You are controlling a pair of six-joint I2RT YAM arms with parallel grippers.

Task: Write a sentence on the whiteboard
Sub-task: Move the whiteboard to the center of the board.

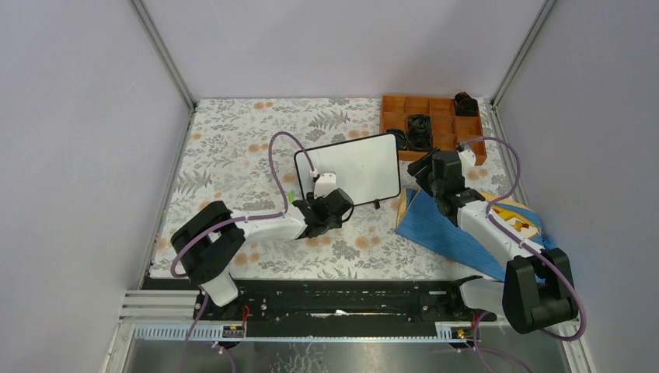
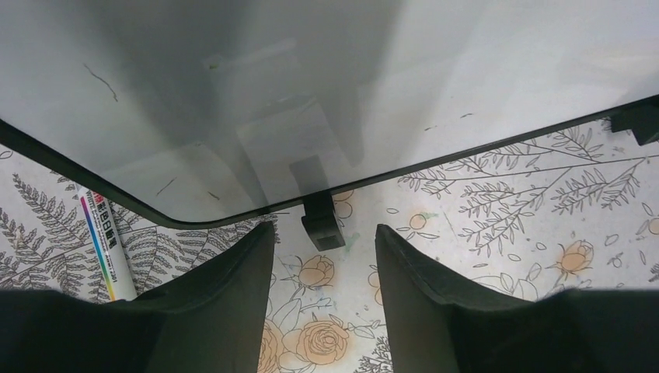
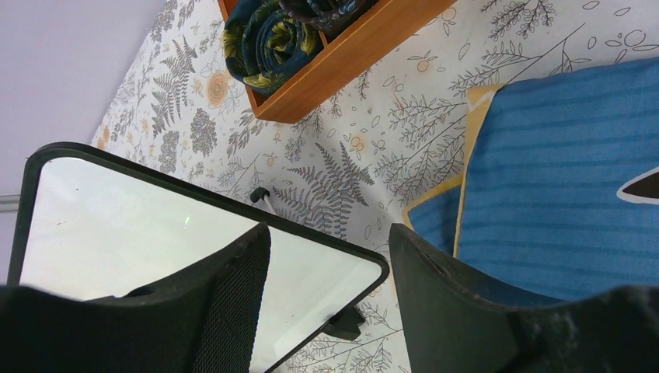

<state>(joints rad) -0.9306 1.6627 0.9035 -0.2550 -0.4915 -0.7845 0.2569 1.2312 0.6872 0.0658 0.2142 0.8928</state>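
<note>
1. Centre of the overhead view: the whiteboard (image 1: 357, 167) sits on the floral worktop (image 1: 233, 140), turned a little off square. Its surface looks blank apart from a few stray marks.
2. The left end effector (image 1: 330, 203) is at the board's lower-left edge, fingers spread and nothing held. The right end effector (image 3: 328, 233) is just right of the board above the blue cloth (image 3: 559, 155), also released and empty.
3. The marker (image 2: 101, 245) lies on the worktop at lower left of the left wrist view, one end running under the board's rim. Risk: going for it there, a finger clips the frame and levers or shoves the board.
4. A board foot (image 2: 321, 225) sits in line with the gap between the left fingers. Pushing forward or closing here likely grabs the foot or frame, not the marker.
5. Nothing pins the board and it looks light. Pen pressure could skid it toward the orange tray (image 3: 350, 58) at upper right, smearing the strokes.
6. Bracing it with the right arm could snag the cloth and drag it onto the board.
7. Can't tell whether the marker is capped. An off-axis grasp would let it twist when it touches the board.
</note>
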